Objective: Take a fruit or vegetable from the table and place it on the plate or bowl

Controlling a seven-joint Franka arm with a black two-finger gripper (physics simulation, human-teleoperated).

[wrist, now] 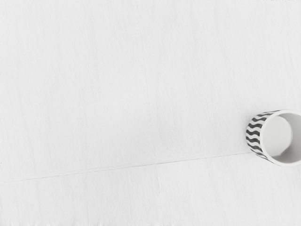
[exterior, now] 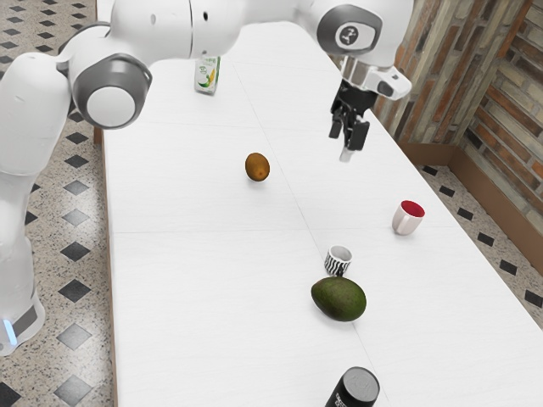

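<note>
A: Where is the fruit lying?
B: A dark green oval avocado (exterior: 338, 298) is resting on the white bench (exterior: 187, 280), just beside the black-and-white striped ceramic mug (exterior: 338, 259).
A: And the jaws?
B: Hanging well apart from that mug, carrying nothing; their gap I cannot tell. I'm advising gripping the avocado's narrow width, clearing the mug.

Surface (exterior: 187, 280): plain white, faint grey seam lines. Kiwi (exterior: 257, 166), mid-surface: brown, sl. golden. Avocado (exterior: 338, 298), twd the near edge: dk green, dull. Small cup (exterior: 338, 259) just beside it: blk/wht wavy stripes outside, white inside; same cup (wrist: 273, 137) in wrist view. Other cup (exterior: 409, 217), by the edge at the exterior view's right: white outside, red inside. Can (exterior: 355, 388), near edge: blk w/ white lettering. Carton (exterior: 206, 75), far end: white w/ green print. Arm (exterior: 34, 110): white, grey joints. Floor (exterior: 59, 254): pale speckled tiles, blk diamonds. Wall (exterior: 501, 93): red-brown brick.
</note>
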